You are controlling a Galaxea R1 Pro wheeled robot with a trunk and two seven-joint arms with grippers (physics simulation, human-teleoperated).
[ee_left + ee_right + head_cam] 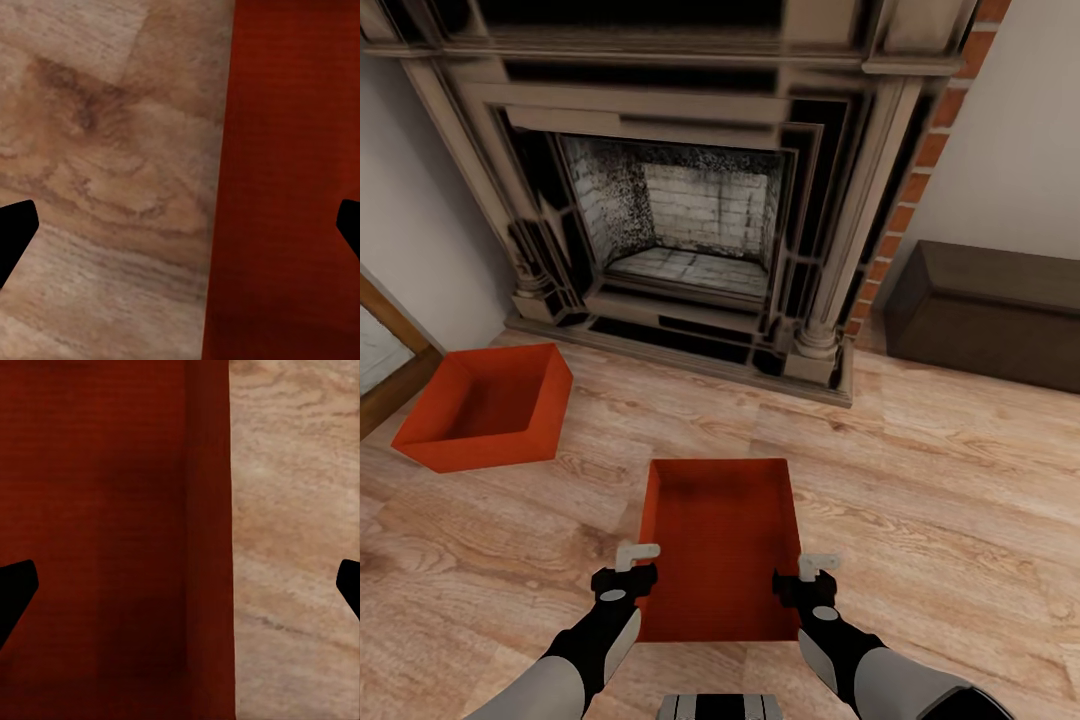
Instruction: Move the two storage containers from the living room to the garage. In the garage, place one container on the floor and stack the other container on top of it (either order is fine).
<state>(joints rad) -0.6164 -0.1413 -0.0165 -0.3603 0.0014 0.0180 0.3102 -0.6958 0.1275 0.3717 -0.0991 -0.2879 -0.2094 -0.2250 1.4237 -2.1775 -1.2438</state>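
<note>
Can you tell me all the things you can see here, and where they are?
storage containers: two, orange-red, both on the wood floor; one right in front of the robot between its hands, the other further off to the left
fireplace: one, dark and pale stone, ahead against the wall
brick chimney edge: one, red, right of the fireplace
chest: one, dark brown, by the right wall
wood floor: light planks
left hand: open, straddling the near container's left wall
right hand: open, straddling its right wall
</note>
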